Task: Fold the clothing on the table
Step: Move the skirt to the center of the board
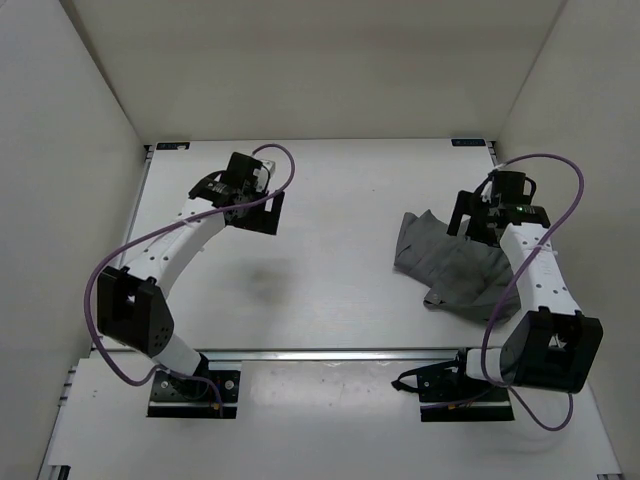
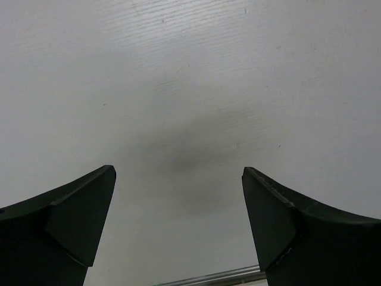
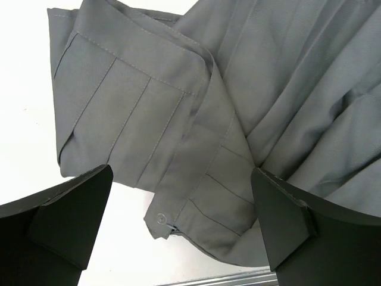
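Right claw (image 3: 181, 173): nearest my lens in the right wrist view. Both dark fingers are spread wide with nothing between them, hanging over the cloth.
Clothing (image 1: 445, 265): a plain grey garment lying rumpled on the right half of the counter. It sits directly beneath the right claw, short of the front rail, and is not yet folded.
Stitched band (image 3: 137, 107): a flat, seamed panel with pressed lengthwise pleats. One long edge of it is turned over on itself.
Button tab (image 3: 159, 217): a small tab with a round fastener at the garment's near edge.
Handling (my judgement): the garment is soft, light and limp. I expect it to drape from any single pinch and slide easily on the smooth counter. It is not fragile, though loose layers may separate when lifted.
Where I would take hold: on the stitched band near a corner, where the doubled fabric is firmest. A second grip should go further along the same edge so that the cloth hangs flat.
Counter (image 1: 340, 220): matte white, carrying the garment.
Front rail (image 1: 340, 353): a silver strip along the near edge.
Left claw (image 2: 178, 173): fingers spread apart and empty, over bare counter on the left, well apart from the clothing.
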Motion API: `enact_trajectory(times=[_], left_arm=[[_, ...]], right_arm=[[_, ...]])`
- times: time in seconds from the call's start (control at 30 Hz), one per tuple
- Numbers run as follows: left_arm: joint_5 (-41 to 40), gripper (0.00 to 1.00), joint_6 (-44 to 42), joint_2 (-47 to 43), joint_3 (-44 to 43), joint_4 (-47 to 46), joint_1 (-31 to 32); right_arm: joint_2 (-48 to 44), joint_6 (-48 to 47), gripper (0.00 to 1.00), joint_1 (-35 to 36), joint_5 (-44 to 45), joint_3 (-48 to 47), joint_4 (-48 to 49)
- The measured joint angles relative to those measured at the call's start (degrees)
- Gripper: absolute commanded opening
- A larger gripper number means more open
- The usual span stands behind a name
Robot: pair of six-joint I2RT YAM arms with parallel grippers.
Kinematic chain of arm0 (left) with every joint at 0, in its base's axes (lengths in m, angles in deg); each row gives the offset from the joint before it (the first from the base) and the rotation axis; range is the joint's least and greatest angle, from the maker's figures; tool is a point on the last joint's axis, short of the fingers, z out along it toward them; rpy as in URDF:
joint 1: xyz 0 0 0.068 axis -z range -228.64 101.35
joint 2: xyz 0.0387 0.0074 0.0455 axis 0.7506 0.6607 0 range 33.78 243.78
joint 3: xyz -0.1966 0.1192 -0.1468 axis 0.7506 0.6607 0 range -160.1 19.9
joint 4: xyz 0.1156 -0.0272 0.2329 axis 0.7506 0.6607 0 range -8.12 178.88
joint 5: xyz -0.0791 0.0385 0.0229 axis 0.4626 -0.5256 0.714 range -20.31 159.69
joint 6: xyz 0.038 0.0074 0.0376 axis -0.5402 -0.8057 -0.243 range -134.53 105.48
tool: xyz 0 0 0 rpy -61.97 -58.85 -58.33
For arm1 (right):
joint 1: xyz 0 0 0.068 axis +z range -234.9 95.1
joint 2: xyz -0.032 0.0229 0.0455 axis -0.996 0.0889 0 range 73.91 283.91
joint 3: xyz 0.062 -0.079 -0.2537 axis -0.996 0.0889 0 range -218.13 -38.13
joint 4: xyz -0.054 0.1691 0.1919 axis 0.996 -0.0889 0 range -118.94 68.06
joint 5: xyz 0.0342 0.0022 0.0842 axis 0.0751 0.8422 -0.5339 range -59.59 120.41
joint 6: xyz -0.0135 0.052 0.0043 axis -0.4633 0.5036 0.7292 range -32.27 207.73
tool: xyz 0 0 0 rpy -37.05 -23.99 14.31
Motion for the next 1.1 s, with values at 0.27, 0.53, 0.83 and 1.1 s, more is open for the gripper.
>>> enact_trajectory(times=[0.27, 0.53, 0.83, 1.1], left_arm=[[-1.62, 0.99, -0.83, -3.74, 2.54, -1.84, 2.40], [4.92, 0.99, -0.52, -15.32, 12.24, -9.46, 0.50], [7.76, 0.99, -0.20, -19.19, 17.88, -14.03, 1.86], [8.15, 0.99, -0.22, -19.12, 19.91, -13.81, 1.90]], right_arm=[[-1.27, 0.17, 0.99, 1.88, -0.04, 4.09, 0.68], [-1.36, 1.60, 0.99, -5.18, -2.84, 5.92, 0.87], [-1.49, 2.51, 0.96, -4.70, -0.17, 11.47, -0.24], [1.07, 5.27, 0.90, -4.13, 1.03, 12.55, 3.08]])
